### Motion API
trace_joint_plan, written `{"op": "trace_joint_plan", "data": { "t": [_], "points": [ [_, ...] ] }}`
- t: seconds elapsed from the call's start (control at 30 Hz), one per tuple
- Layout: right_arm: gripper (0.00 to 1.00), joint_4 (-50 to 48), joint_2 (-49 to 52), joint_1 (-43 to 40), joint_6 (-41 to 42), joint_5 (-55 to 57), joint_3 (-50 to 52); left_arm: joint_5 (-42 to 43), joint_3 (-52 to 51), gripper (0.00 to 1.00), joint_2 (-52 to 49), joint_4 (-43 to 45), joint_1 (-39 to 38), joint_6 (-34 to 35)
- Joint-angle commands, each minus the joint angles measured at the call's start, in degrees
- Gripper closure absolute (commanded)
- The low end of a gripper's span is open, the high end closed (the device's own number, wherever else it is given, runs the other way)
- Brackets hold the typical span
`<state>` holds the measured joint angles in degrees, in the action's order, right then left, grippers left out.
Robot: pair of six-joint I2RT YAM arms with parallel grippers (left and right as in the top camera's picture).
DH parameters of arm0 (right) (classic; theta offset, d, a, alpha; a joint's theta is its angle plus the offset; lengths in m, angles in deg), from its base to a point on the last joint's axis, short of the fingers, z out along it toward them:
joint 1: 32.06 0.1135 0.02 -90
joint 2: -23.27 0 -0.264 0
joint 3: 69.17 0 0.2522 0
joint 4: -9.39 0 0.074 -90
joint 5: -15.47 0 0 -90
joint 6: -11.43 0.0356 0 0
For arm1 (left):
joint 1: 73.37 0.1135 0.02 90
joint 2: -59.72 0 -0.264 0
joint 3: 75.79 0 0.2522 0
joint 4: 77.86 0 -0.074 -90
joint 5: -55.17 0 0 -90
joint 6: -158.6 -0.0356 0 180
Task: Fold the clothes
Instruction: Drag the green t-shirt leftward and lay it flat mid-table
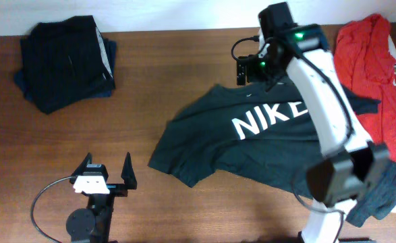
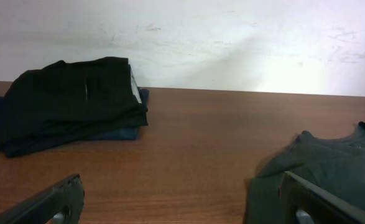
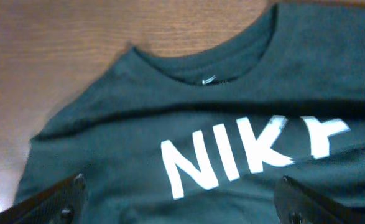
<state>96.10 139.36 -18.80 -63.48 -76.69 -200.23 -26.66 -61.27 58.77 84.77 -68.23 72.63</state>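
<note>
Black T-shirt (image 1: 211, 142) lies spread, center-right of frame. R gripper (image 1: 246, 67) hovers near collar, upper edge, jaws wide apart, empty. L gripper (image 1: 107, 169) lower left, released, well apart from T-shirt.

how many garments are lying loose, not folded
2: a charcoal-black T-shirt with white lettering mid-table and a red shirt at the far right side. More may be hidden beneath.
</note>
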Motion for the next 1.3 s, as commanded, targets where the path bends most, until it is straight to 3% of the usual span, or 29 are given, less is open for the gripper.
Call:
{"op": "trace_joint_plan", "data": {
  "t": [0.0, 0.13, 0.33, 0.43, 0.5, 0.57, 0.6, 0.73, 0.9, 1.03, 1.07, 1.1, 1.13, 1.17, 1.27],
  "points": [
    [0.01, -6.8, 9.4, -0.1, 2.0, -7.6, 0.5, 0.4, -0.2, 0.01, 0.3, -0.1, -0.2, -0.9],
    [0.02, -13.3, 19.6, 0.7, 5.4, -9.9, 0.5, 0.4, -0.2, 0.01, 0.3, -0.1, -0.2, -0.9],
    [0.05, -17.2, 24.2, 3.7, 7.1, -9.0, 0.6, 0.4, -0.2, 0.01, 0.3, -0.1, -0.2, -0.9],
    [0.26, -19.1, 24.2, 5.6, 8.0, -8.8, 0.6, 0.4, -0.2, 0.01, 0.3, -0.1, -0.2, -0.9],
    [0.26, -19.9, 24.3, 7.1, 8.0, -8.6, 0.7, 0.4, -0.2, 0.01, 0.3, -0.1, -0.2, -0.9],
    [0.61, -20.1, 25.0, 8.2, 8.0, -7.7, 0.7, 0.4, -0.2, 0.01, 0.3, -0.1, -0.2, -0.9],
    [0.93, -21.0, 25.0, 8.7, 8.0, -7.8, 0.7, 0.4, -0.2, 0.01, 0.3, -0.1, -0.2, -0.9],
    [0.96, -25.1, 25.0, 10.6, 7.9, -13.0, -0.2, 0.4, -0.2, 0.01, 0.3, -0.1, -0.2, -0.9],
    [0.96, -27.1, 25.0, 22.7, 8.0, -21.8, -11.5, 0.4, -0.2, 0.01, 0.3, -0.1, -0.2, -0.9],
    [0.96, -24.2, 25.0, 30.6, 8.4, -20.8, -21.9, 0.4, -0.2, 0.01, 0.3, -0.1, -0.2, -0.9],
    [0.73, -22.0, 25.0, 30.4, 8.4, -18.3, -23.3, 0.4, -0.2, 0.01, 0.3, -0.1, -0.2, -0.9],
    [0.67, -19.6, 25.0, 29.6, 8.3, -18.2, -24.6, 0.4, -0.2, 0.01, 0.3, -0.1, -0.2, -0.9],
    [0.3, -16.4, 25.0, 28.2, 8.1, -18.1, -26.6, 0.4, -0.2, 0.01, 0.3, -0.1, -0.2, -0.9],
    [0.02, -10.1, 24.8, 25.4, 8.1, -17.2, -30.8, 0.4, -0.2, 0.01, 0.3, -0.1, -0.2, -0.9],
    [0.01, 8.7, 24.4, 16.0, 8.1, -9.9, -43.2, 0.4, -0.2, 0.01, 0.3, -0.1, -0.2, -0.9]
  ]
}}
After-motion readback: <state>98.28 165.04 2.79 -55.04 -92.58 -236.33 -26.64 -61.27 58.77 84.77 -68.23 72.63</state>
